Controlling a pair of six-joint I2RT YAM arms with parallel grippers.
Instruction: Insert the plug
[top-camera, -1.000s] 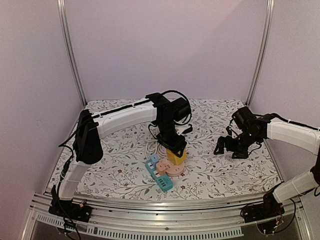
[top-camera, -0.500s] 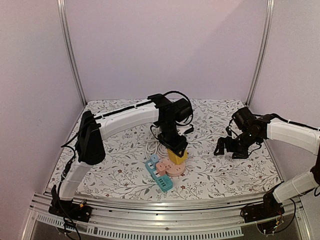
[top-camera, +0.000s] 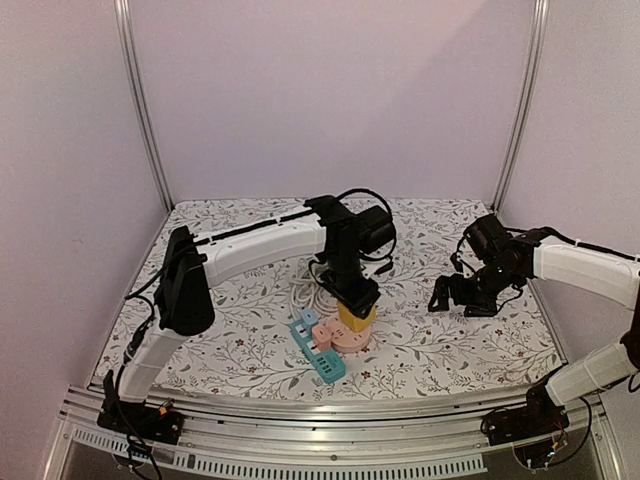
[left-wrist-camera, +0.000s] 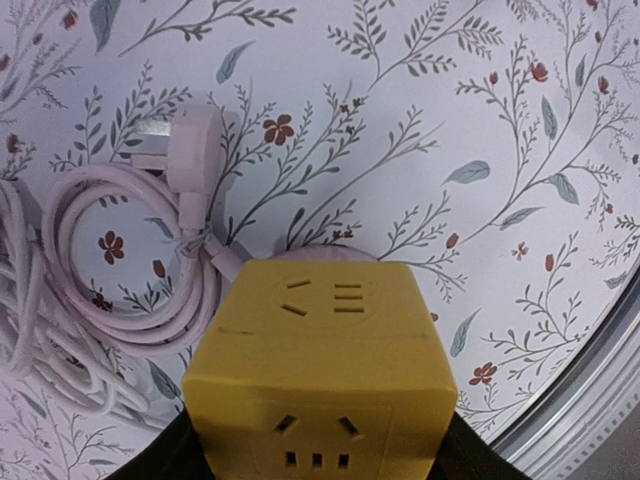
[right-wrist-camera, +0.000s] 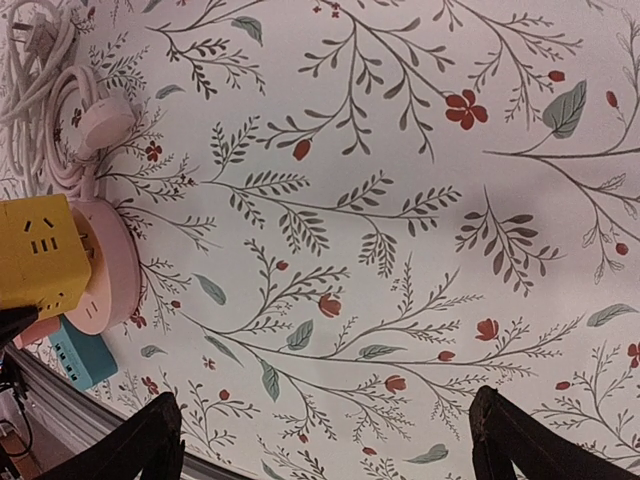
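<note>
Pale walls (top-camera: 330, 100) close in a flowered tablecloth (top-camera: 450, 350). The left gripper (top-camera: 354, 304), its arm stretched across and its wrist pointing down, clamps the yellow cube plug (left-wrist-camera: 320, 370) onto the pink round socket (top-camera: 345, 341). This looks like the end of the insertion, and the next move calls for a release of the cube. At three o'clock the right gripper (top-camera: 455, 299) hangs wide and empty.

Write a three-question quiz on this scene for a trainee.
1. Multiple choice: the left gripper holds A) a screwdriver, B) the yellow cube, C) nothing.
2. True or false: the right gripper is open and empty.
3. What colour is the long strip beside the round pink socket?
Key: 1 B; 2 true; 3 teal.
</note>
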